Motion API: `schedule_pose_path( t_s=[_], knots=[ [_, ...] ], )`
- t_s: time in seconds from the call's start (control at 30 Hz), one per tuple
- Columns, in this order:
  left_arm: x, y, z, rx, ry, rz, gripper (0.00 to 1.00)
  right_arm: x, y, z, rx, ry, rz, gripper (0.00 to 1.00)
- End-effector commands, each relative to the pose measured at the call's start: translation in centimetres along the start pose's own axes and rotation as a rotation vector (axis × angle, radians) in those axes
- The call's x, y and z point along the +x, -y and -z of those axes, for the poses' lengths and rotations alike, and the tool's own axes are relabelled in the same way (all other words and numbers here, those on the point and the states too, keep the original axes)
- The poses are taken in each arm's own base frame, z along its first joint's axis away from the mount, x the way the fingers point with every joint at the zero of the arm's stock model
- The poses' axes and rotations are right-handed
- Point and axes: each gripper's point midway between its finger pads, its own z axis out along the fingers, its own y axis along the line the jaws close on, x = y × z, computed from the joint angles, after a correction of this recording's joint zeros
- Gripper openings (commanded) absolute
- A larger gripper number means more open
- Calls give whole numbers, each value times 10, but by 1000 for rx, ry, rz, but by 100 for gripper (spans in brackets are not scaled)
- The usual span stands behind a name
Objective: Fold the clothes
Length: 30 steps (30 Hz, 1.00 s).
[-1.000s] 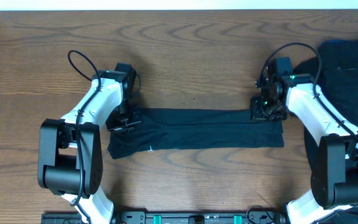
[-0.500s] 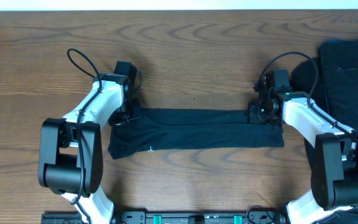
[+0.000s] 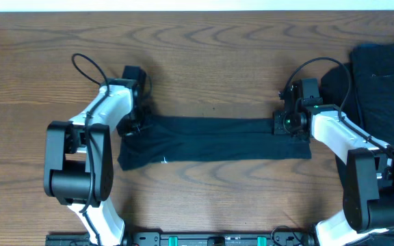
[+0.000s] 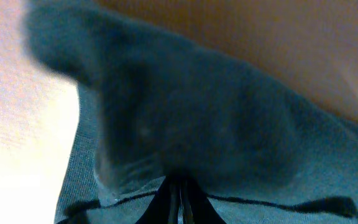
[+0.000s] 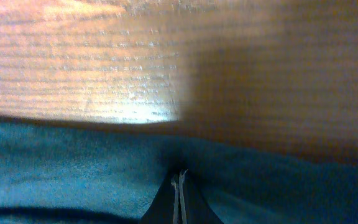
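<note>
Pressed together, the left fingers (image 4: 169,208) pinch a bunched fold of the long dark navy folded garment (image 3: 217,140). In the left wrist view the soft fabric rises in a blurred hump directly above them and fills most of the frame. The right fingers (image 5: 169,211) are likewise clamped on the cloth. In the right wrist view the two tips meet with no gap at the lower centre and nip the garment close to its edge. The brown wood-grain tabletop (image 3: 211,61) fills the upper half of that frame.

From overhead, the folded garment lies as a flat horizontal band across the centre of the frame. The white left arm (image 3: 101,113) reaches in from the lower left and meets the band at its upper left corner. The white right arm (image 3: 334,126) comes in from the lower right and meets the band at its upper right corner. The band's left end is wider than the rest, and its lower left corner juts out towards the bottom of the frame. A tiny white tag (image 3: 165,162) shows on the fabric near the lower edge, left of centre.

At the upper right of the frame, beyond the right arm, a pile of dark navy clothes (image 3: 382,75) lies on the tabletop and runs off the right edge.
</note>
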Motion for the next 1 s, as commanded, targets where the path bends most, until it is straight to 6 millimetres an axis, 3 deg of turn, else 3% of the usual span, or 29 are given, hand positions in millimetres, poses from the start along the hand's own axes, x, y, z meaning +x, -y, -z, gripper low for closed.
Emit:
schedule_pose_path(
  t_s=[0.0, 0.23, 0.4, 0.5, 0.6, 0.8, 0.97],
  knots=[
    [-10, -23, -45, -58, -10, 49, 6, -2, -2, -5, -2, 16, -8, 1],
    [-48, -9, -43, 11, 139, 21, 6, -29, -7, -3, -21, 127, 7, 1],
    [-62, -3, -38, 28, 187, -15, 6, -47, -11, 0, -37, 202, 19, 1],
    [-70, 1, -24, 43, 212, -13, 6, -59, -29, 6, -121, 231, 83, 1],
    [-80, 8, 8, 83, 261, -13, 6, -67, -53, 21, -215, 207, 167, 1],
    [-87, 22, 82, 214, 397, -22, 6, -79, -97, 54, -233, 162, 421, 1],
    [-80, 30, 114, 293, 432, -37, 6, -83, -124, 57, -186, 198, 569, 2]
  ],
)
